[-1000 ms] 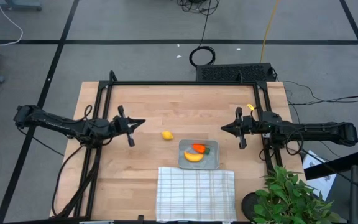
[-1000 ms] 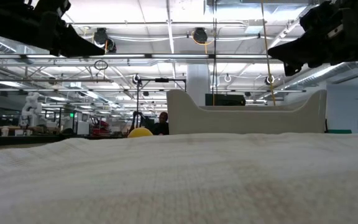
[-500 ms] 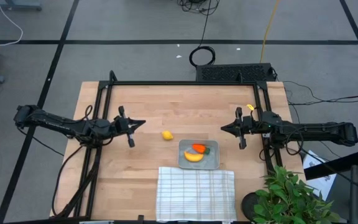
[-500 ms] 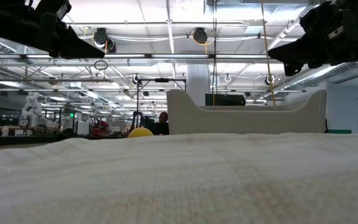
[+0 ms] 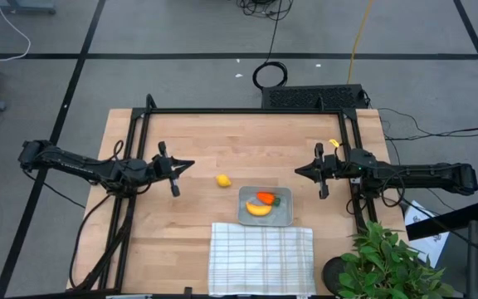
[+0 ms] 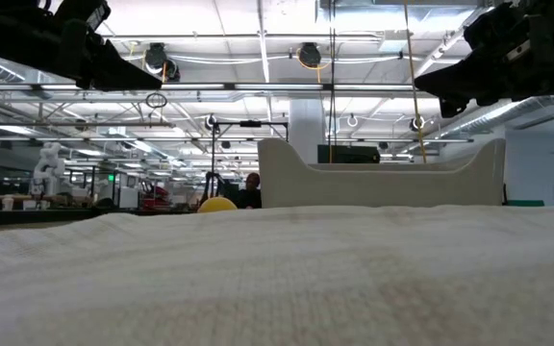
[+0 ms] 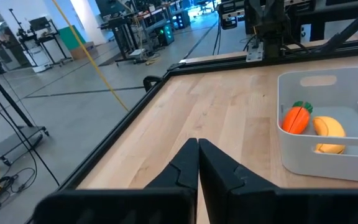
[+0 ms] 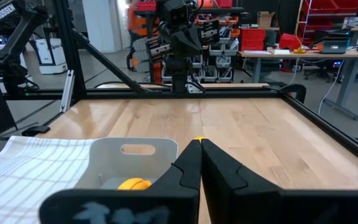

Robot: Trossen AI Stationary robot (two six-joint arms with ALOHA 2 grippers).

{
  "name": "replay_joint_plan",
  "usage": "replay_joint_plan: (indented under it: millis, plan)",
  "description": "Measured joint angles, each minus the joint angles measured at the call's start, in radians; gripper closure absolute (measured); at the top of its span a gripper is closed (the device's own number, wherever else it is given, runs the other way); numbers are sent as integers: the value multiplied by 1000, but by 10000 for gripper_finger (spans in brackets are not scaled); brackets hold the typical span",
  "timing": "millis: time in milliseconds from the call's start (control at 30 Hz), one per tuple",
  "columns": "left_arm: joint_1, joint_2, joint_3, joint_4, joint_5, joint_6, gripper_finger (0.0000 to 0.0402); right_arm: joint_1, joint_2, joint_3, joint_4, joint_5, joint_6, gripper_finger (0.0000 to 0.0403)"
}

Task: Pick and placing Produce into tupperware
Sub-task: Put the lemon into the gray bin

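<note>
1. The shallow grey translucent rectangular tupperware (image 5: 265,206) is sitting on the light wooden table (image 5: 247,141), its near edge just beside the white checked cloth (image 5: 261,258).
2. Inside it, the orange carrot with a green top (image 5: 267,198) and the curved yellow banana (image 5: 258,209) are lying side by side; the left wrist view is showing them together against one wall of the container (image 7: 325,127).
3. The small round yellow lemon (image 5: 222,180) is resting on the bare table outside the tupperware, near its far-left corner, between the two arms.
4. The left gripper (image 5: 181,166) is hovering above the table to the left of the lemon, its arm stretched in from the left edge; its jaws are pressed together, holding nothing.
5. The right gripper (image 5: 303,172) is hovering to the right of the tupperware, pointing toward the middle of the table, with its jaws likewise closed and empty.
6. A green leafy plant (image 5: 392,266) is standing off the table's near-right corner.
</note>
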Motion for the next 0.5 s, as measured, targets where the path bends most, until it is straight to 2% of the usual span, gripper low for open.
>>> replay_joint_plan:
  millis: [233, 500]
  plan:
    - [0, 0, 0, 0, 0, 11, 400, 0, 0, 0, 0, 0, 0, 403]
    - [3, 0, 0, 10, -49, -98, 388, 0, 0, 0, 5, 3, 0, 403]
